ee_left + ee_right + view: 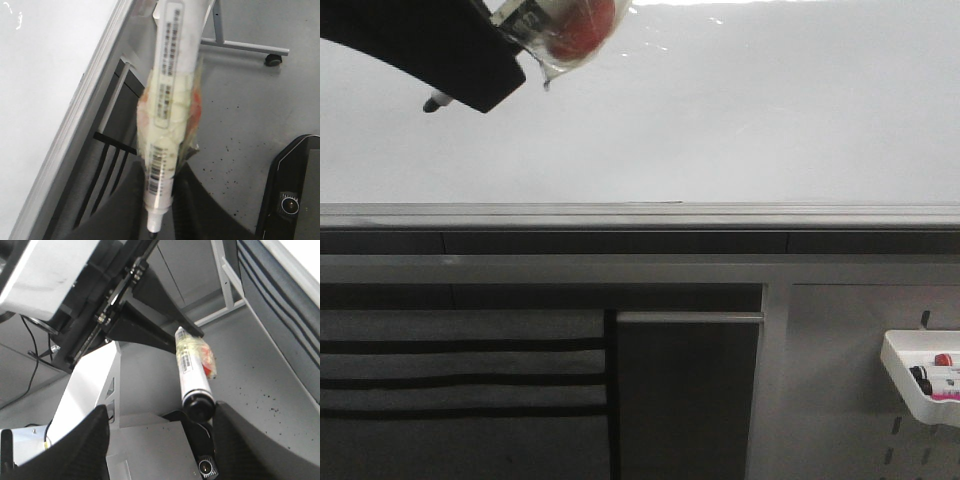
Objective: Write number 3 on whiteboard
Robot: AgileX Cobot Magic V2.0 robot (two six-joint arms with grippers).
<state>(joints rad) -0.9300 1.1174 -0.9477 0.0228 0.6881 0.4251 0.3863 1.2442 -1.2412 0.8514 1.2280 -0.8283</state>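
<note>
One white tape-wrapped marker [165, 125] sits clamped in the left end effector [155, 200] by the glossy white whiteboard [720, 110]; right end effector [160, 440] spread wide, empty.

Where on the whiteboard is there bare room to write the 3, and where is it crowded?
The whiteboard is bare from its grey ledge up, across the middle and right; no digit shows. Only the upper left is crowded, where the left gripper holds the taped marker.

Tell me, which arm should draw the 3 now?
Probably the left: its end effector grips the taped white marker up beside the large glossy whiteboard. The right end effector is open.
</note>
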